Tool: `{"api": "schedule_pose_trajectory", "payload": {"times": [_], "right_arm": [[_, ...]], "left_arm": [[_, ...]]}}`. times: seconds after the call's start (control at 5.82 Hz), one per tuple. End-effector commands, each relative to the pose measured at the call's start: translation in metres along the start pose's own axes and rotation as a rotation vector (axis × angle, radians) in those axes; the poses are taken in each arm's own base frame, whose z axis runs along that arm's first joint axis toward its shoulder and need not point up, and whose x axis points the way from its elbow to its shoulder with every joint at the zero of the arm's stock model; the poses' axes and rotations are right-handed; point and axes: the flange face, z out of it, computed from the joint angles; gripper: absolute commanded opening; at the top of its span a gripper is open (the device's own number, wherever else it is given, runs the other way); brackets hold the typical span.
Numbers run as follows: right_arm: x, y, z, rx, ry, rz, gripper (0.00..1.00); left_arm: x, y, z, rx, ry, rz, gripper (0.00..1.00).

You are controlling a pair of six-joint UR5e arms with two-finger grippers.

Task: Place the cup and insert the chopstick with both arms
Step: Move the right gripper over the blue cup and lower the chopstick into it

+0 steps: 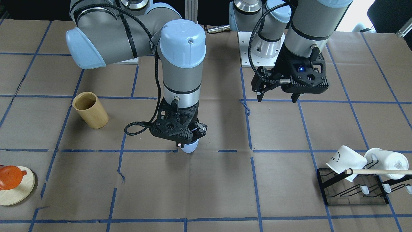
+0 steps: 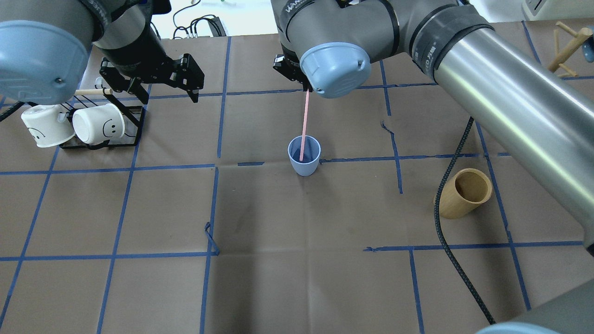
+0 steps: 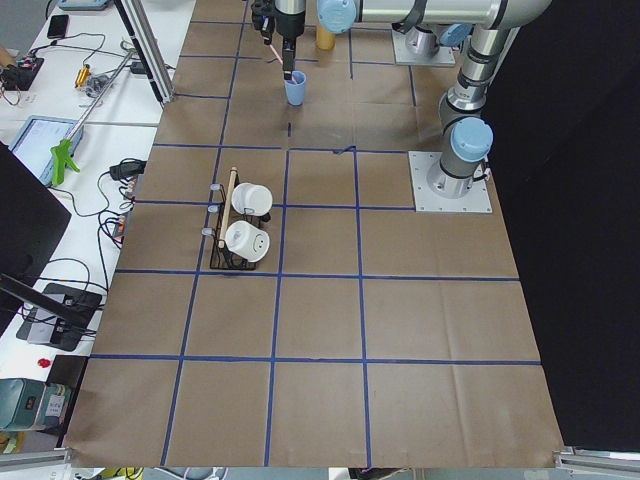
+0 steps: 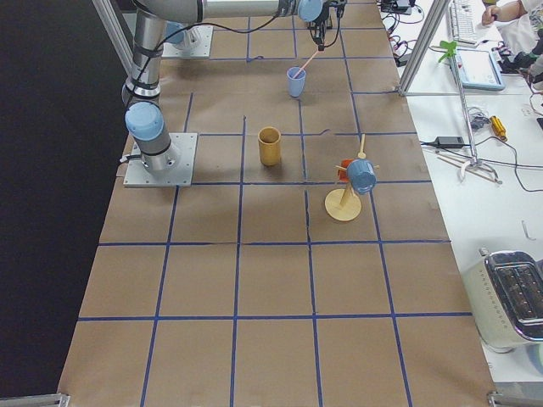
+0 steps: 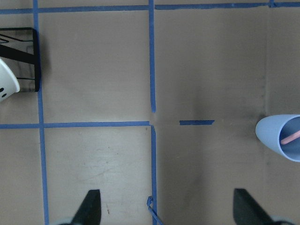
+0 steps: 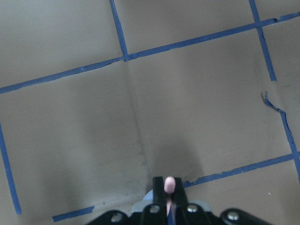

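Observation:
The light-blue cup (image 2: pixel 304 160) stands upright near the table's middle; it also shows in the front view (image 1: pixel 190 147) under the right wrist. The pale-pink chopstick (image 2: pixel 304 125) runs from my right gripper (image 2: pixel 306 87) down into the cup, its lower end inside. The right gripper is shut on the chopstick's top, as the right wrist view (image 6: pixel 169 186) shows. My left gripper (image 2: pixel 169 95) is open and empty, hovering above the table beside the mug rack, well to the cup's left. In the left wrist view the cup (image 5: pixel 283 140) sits at the right edge.
A tan wooden cylinder (image 2: pixel 464 192) stands to the cup's right. A black rack (image 2: pixel 134 123) with two white mugs (image 2: pixel 97 123) and a wooden dowel (image 1: pixel 379 171) is at the left. An orange piece on a round wooden base (image 1: pixel 17 185) sits at the table's edge.

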Motion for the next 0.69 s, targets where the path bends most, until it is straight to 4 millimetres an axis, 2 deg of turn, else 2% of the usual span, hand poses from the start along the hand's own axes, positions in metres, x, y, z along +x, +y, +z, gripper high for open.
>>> {"api": "schedule_pose_trajectory", "payload": {"times": [0.0, 0.17, 0.34, 0.52], "right_arm": [[0.003, 0.007, 0.015, -0.024, 0.015, -0.016, 0.26], [0.003, 0.007, 0.015, -0.025, 0.016, -0.024, 0.99], [0.002, 0.005, 0.011, -0.023, 0.004, -0.024, 1.0], [0.004, -0.002, -0.004, -0.008, -0.009, -0.025, 1.0]], "left_arm": [[0.0, -0.001, -0.001, 0.002, 0.0, 0.0, 0.99], [0.0, -0.001, -0.001, 0.002, 0.0, 0.0, 0.99], [0.0, -0.001, 0.0, -0.001, 0.0, 0.0, 0.99], [0.001, 0.0, 0.001, -0.002, 0.0, 0.002, 0.99]]}}
